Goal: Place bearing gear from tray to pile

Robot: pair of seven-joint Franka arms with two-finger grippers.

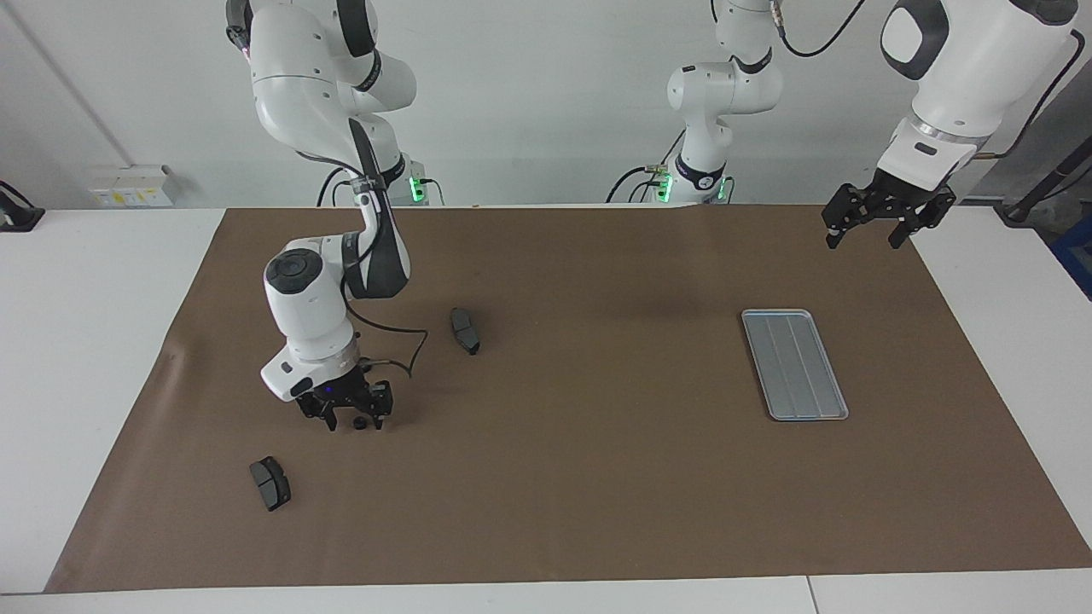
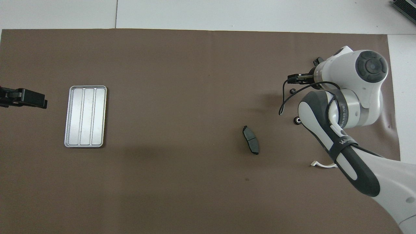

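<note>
The silver tray (image 1: 793, 365) (image 2: 85, 116) lies on the brown mat toward the left arm's end, with nothing in it. My right gripper (image 1: 354, 420) stands open above the mat at the right arm's end. A small black bearing gear (image 1: 359, 422) lies on the mat below its fingertips. In the overhead view the right wrist hides that gripper, and two small black gears (image 2: 292, 91) (image 2: 297, 120) of the pile show beside the arm. My left gripper (image 1: 863, 240) (image 2: 22, 99) waits open and empty in the air over the mat's edge near the tray.
Two dark grey curved pads lie on the mat: one (image 1: 465, 331) (image 2: 251, 140) nearer to the robots than the right gripper, one (image 1: 270, 483) farther. A white half-ring (image 2: 320, 164) shows from under the right arm. White table (image 1: 102, 341) surrounds the mat.
</note>
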